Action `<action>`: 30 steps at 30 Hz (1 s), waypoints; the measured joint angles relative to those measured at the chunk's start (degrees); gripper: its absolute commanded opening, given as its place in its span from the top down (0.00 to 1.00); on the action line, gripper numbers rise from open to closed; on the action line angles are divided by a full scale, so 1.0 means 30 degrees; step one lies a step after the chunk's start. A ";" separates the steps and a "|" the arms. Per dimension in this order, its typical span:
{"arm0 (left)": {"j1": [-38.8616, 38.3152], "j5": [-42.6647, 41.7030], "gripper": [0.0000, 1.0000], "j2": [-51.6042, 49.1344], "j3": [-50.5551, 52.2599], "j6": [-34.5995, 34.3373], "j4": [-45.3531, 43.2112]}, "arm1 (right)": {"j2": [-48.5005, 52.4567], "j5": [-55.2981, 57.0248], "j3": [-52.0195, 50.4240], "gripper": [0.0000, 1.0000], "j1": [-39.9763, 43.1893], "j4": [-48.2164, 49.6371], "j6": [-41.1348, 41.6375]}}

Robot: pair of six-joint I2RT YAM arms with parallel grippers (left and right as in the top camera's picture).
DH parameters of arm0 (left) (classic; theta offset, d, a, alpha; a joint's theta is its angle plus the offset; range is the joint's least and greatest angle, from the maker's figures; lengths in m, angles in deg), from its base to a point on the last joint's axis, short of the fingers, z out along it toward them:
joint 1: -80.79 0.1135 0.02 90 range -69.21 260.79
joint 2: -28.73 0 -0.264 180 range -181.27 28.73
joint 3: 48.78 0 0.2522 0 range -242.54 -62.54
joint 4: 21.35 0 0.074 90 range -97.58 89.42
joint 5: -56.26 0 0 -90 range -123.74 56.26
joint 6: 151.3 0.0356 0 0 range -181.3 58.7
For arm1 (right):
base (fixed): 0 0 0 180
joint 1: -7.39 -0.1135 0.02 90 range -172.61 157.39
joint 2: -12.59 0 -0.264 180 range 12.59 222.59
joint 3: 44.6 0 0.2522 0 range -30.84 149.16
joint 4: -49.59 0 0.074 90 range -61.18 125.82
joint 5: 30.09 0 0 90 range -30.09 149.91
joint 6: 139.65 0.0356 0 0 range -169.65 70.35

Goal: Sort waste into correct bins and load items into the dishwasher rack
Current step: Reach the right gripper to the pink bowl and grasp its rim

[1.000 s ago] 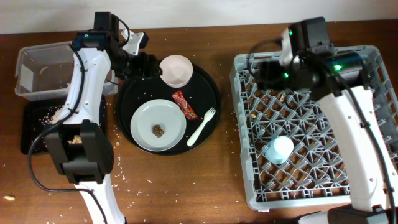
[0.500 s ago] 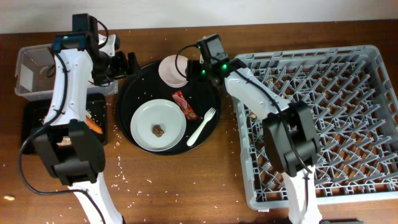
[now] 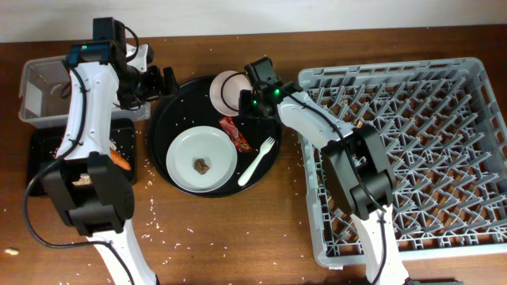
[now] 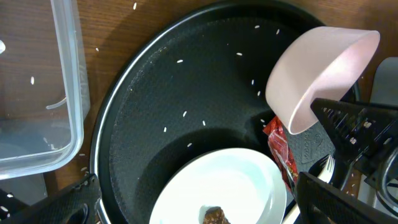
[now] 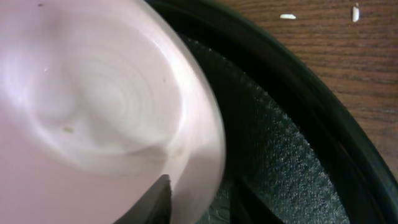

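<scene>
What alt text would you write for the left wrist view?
A pale pink bowl tilts at the right of a round black tray, its rim in the right gripper. Below lie a red wrapper and a white plate holding a brown chunk; a clear tub stands left.

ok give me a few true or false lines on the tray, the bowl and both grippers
1. The pale pink bowl is tilted, with its rim in the right gripper. True.
2. The small brown food chunk lies in that bowl. False: it sits on the pale grey round plate.
3. The left gripper is open and empty. True.
4. The white plastic fork lies on the plate. False: it lies on the large round black tray, beside the plate.
5. The red snack wrapper lies on the tray. True.
</scene>
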State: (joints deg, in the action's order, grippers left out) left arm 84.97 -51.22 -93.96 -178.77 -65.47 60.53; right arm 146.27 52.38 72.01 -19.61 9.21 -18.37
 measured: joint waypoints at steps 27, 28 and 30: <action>0.0408 0.0051 0.01 0.0000 0.0000 0.0000 -0.0109 | -0.0510 -0.1982 0.3402 0.45 -0.0874 -0.4014 -0.3133; 0.0743 0.0058 0.01 0.0000 0.0000 0.0000 -0.0117 | -0.0510 -0.1967 0.3402 0.48 -0.1100 -0.3949 -0.3009; 0.1719 0.0058 0.01 0.0000 0.0000 0.0000 -0.0066 | -0.0488 -0.1778 0.3402 0.52 -0.1362 -0.3971 -0.2798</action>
State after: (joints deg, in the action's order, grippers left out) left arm 90.13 -51.04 -93.96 -178.77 -65.47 60.34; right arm 144.81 47.05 82.21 -23.70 -2.70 -26.76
